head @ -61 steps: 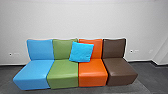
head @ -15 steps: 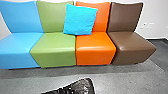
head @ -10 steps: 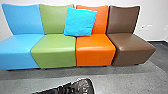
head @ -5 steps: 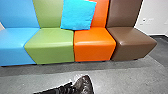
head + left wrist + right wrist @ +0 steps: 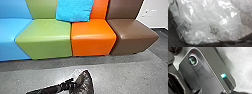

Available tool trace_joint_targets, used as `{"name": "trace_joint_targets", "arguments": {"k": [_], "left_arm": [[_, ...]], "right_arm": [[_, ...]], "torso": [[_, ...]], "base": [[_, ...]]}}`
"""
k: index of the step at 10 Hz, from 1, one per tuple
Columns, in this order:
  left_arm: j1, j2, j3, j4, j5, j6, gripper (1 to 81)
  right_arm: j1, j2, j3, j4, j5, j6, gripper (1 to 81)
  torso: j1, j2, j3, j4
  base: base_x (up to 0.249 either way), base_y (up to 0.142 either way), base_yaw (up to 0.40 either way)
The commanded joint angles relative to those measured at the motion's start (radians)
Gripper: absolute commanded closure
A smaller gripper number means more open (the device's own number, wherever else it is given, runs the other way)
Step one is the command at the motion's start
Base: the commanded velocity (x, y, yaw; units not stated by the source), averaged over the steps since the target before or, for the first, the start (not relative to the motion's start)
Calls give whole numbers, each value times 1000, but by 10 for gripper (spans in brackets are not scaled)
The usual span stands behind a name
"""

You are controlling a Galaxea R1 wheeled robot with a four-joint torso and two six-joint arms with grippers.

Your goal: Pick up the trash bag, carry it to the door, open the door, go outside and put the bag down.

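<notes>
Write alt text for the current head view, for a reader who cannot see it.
The robot's left arm reaches over a grey floor, a dark, shiny bag at its end; behind stand blue, green, orange and brown seats, a bright blue cushion across the middle two.

Seeing no readable text, label, brand, number or sign.
</notes>
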Motion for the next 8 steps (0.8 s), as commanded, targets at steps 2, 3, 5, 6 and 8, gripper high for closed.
{"name": "trace_joint_targets", "arguments": {"k": [2, 3, 5, 6, 8], "left_arm": [[2, 72, -130, 10, 65, 6, 10], [10, 106, -187, 12, 66, 9, 10], [16, 141, -258, 15, 73, 11, 10], [14, 144, -261, 24, 77, 9, 10], [14, 140, -261, 29, 79, 8, 10]], "right_arm": [[18, -60, 32, 7, -81, -2, 10], [18, -59, 33, 6, -81, -2, 10], [18, -57, 35, 6, -81, -2, 10], [18, -57, 36, 6, -81, -2, 10], [18, -59, 38, 4, -81, -2, 10]], "torso": [[0, 0, 2, 0], [0, 0, 2, 0], [0, 0, 2, 0], [0, 0, 2, 0], [0, 0, 2, 0]], "base": [[0, 0, 0], [0, 0, 0], [0, 0, 0], [0, 0, 0], [0, 0, 0]]}}
